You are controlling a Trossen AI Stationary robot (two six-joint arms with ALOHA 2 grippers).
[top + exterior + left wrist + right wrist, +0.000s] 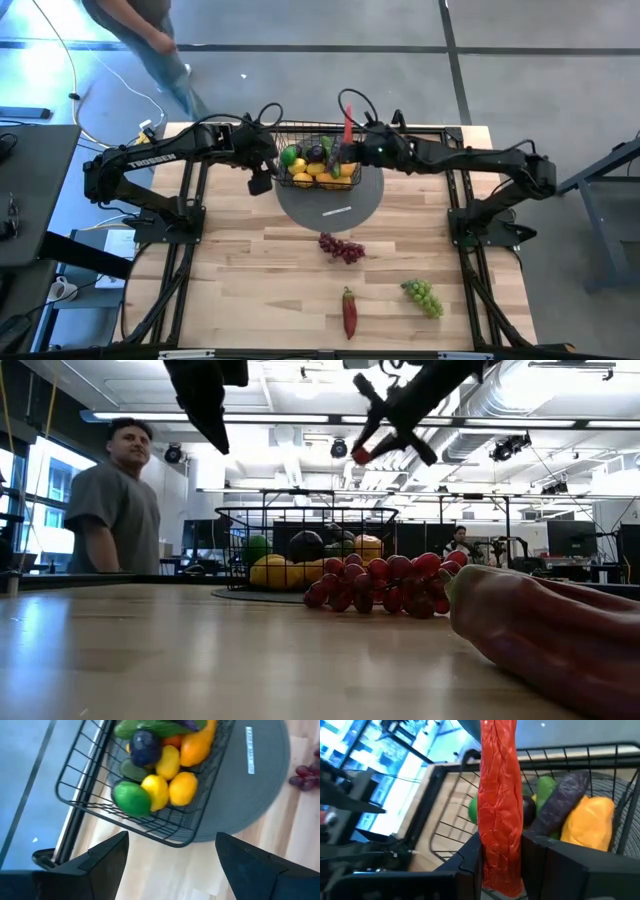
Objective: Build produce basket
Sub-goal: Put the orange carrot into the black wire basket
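A black wire basket [318,160] sits on a round grey mat [330,203] at the far middle of a wooden surface [250,280]. It already holds lemons, a lime, a dark plum and other toy produce.

The right pincer [349,147] hangs above the basket's right edge, closed on a long red pepper [499,805] that dangles between its fingers with one end over the produce below. The right wrist view shows the pepper held at about its lower third, with the basket's open top just beyond it.

The left pincer [262,172] hovers just beside the basket's left end, empty, fingers moderately apart.

Judged from this, the step in hand is setting the pepper into the basket. To do it well, the pincer should come lower and centre the pepper over a gap among the fruit before opening, so it lies inside rather than tipping over the rim.

Still on the surface nearer the camera: red grapes [342,248], green grapes [423,296] and a second red pepper [349,311], all well apart from both pincers.
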